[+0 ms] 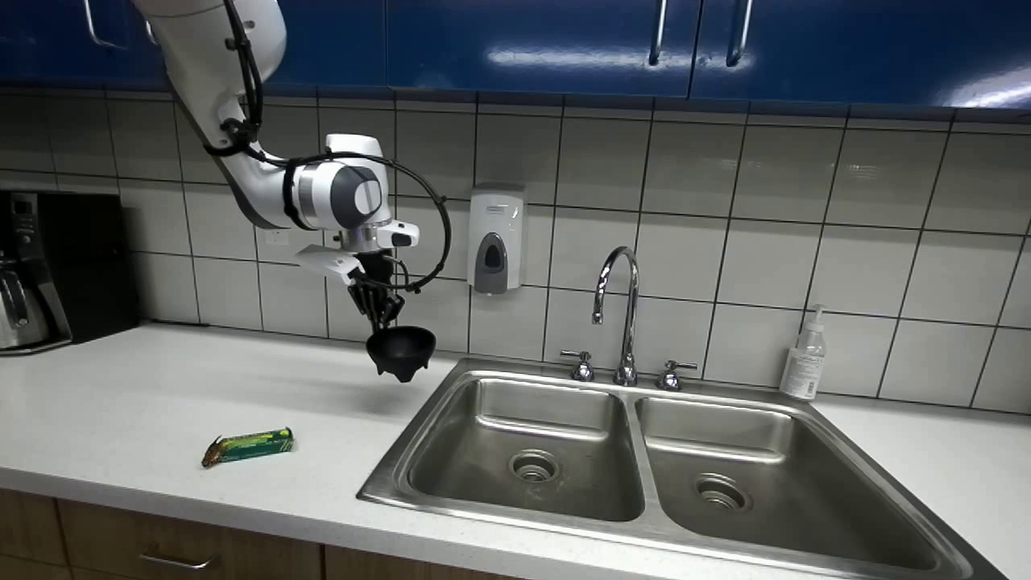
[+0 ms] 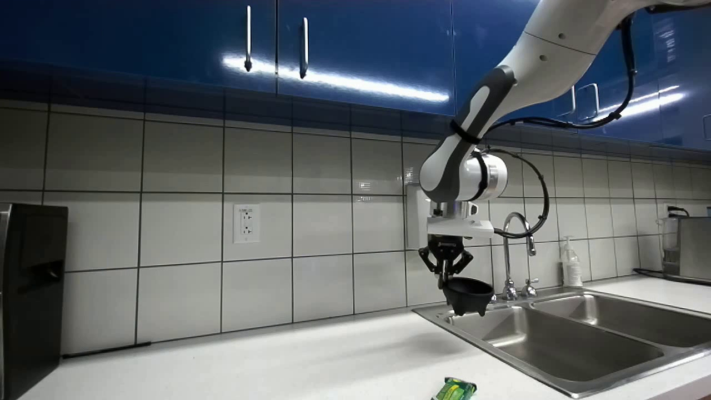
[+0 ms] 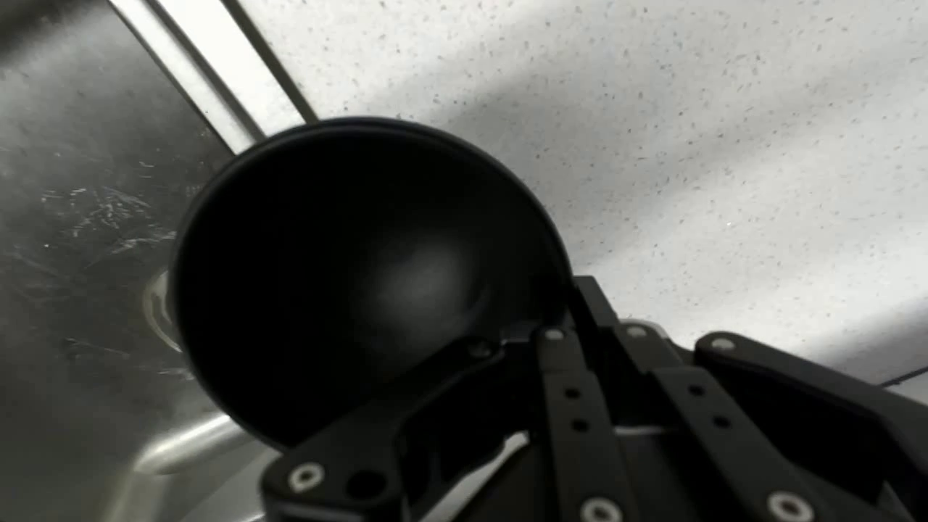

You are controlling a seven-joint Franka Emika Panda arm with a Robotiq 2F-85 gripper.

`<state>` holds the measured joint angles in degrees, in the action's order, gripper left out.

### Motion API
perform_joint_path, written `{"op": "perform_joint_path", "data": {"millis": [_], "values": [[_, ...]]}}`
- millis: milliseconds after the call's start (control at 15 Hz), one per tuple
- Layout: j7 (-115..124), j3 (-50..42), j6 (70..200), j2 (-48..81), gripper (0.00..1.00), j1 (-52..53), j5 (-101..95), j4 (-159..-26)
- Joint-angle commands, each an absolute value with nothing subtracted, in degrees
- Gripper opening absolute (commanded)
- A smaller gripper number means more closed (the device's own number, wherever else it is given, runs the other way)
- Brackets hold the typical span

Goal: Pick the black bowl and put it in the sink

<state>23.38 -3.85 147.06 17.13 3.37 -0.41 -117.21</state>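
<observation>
The small black bowl [image 1: 400,352] is in the air in both exterior views [image 2: 469,295], upright or nearly so, with short feet underneath. My gripper [image 1: 382,324] points down and is shut on the bowl's rim, also in an exterior view [image 2: 442,282]. In the wrist view, the fingers [image 3: 573,304] pinch the rim of the bowl [image 3: 341,268]; its inside looks empty. The steel double-basin sink [image 1: 647,471] is beside the bowl, also in an exterior view [image 2: 675,351]. In the wrist view, the bowl partly covers the sink's edge [image 3: 225,65].
A chrome gooseneck faucet [image 1: 632,314] with two handles stands at the sink's back. A wall soap dispenser [image 1: 497,234] is behind the bowl. A green packet [image 1: 250,445] lies on the counter. A pump bottle [image 1: 805,358] and coffee maker [image 1: 72,266] stand farther off. Blue cabinets [image 1: 540,48] hang above.
</observation>
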Motion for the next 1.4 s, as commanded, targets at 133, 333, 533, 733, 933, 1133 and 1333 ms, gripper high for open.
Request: {"op": "perform_joint_path", "data": {"millis": [133,333,533,733,933,1133,1333], "values": [[19.26,-4.5,147.97,15.15,0.02,-0.02,3.04,-118.78],[18.12,-4.92,148.31,15.19,0.02,-1.45,4.16,-118.92],[17.24,-5.7,148.85,15.22,0.02,-2.72,4.76,-119.51],[16.56,-6.66,149.21,15.34,0.02,-4.16,5.3,-120.15],[15.99,-7.79,149.29,15.77,0.02,-5.77,6.05,-120.35],[15.8,-8.93,149.24,16.58,0.02,-7.1,6.2,-120.06],[16.19,-9.82,149.52,17.96,0.02,-8.12,6.28,-119.29]]}}
